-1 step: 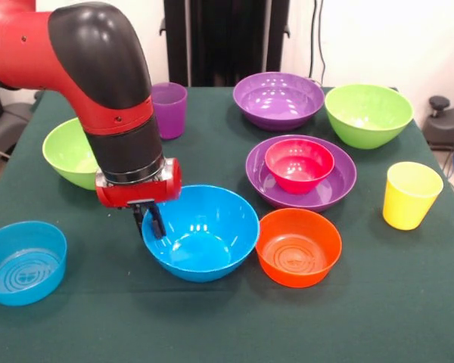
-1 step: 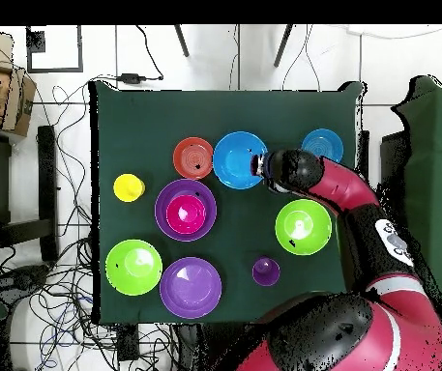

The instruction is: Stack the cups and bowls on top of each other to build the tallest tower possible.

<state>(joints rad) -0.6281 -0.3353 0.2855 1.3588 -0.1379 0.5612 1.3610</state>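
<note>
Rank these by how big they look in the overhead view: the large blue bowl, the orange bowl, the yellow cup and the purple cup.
1. Large blue bowl, clearly widest.
2. Orange bowl.
3. Yellow cup and purple cup: the yellow looks slightly wider, but they are too close to rank.

Green-clothed table (image 1: 378, 302) carries bowls (image 1: 298, 246) and cups (image 1: 408, 195).

Bright even light, soft shadows, glare on large blue bowl (image 1: 200, 231), sharp focus
</note>
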